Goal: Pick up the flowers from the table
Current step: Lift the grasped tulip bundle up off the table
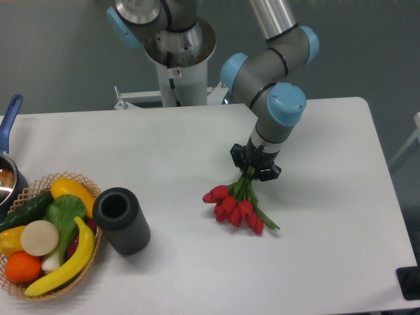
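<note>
Gripper (255,169) of the single arm, poised low over the table (328,216), with the stem end of the flowers (237,207) running up into it. The long axis of the bunch runs obliquely: the green stems converge at the jaws, and the red heads fan out beyond and below them, toward the camera and slightly to the image left. The heads appear to rest on or hang just above the white surface; which of the two cannot be settled from this view. The jaws appear drawn narrow around the stems, though the dark fingers hide the contact itself, so the grasp is inferred, not seen. Since the blooms lie entirely to one side of the jaws, the weight of the bunch hangs off the grip, and any lift is likely to let the heads droop and pivot about the pinch. A dark ribbed cylinder (121,220) and a wicker basket (92,252) of fruit and vegetables stand well apart from the jaws, far to the side of the heads.
</note>
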Tool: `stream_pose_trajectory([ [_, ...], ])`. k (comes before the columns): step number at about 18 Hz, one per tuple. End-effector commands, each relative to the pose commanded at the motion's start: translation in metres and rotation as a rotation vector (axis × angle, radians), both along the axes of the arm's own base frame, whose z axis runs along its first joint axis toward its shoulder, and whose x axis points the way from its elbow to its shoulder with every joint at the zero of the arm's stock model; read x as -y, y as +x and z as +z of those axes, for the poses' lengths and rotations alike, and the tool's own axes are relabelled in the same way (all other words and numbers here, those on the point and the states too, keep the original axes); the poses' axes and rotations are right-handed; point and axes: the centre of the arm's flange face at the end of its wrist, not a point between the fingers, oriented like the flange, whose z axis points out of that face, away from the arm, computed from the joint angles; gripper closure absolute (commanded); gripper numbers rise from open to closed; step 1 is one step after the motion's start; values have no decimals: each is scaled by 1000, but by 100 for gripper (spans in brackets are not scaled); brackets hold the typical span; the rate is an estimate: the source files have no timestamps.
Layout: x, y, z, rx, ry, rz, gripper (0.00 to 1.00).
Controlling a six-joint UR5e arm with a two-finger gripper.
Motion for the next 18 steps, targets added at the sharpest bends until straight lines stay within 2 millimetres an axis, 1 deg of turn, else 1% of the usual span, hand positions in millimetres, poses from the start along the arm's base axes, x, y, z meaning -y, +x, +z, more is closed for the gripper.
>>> stream_pose_trajectory([
  [2, -1, -3, 12, -22, 11, 0, 85],
  [4, -2, -8, 32, -59, 30, 0, 85],
  [8, -2, -22, 78, -138, 82, 16, 85],
  [10, -1, -26, 103, -157, 152, 27, 85],
  [14, 21, -46, 157, -163, 365, 101, 85],
  [15, 30, -58, 178, -168, 433, 140, 85],
  [17, 34, -71, 206, -174, 515, 182, 85],
  [18, 41, -83, 225, -173, 567, 227, 85],
])
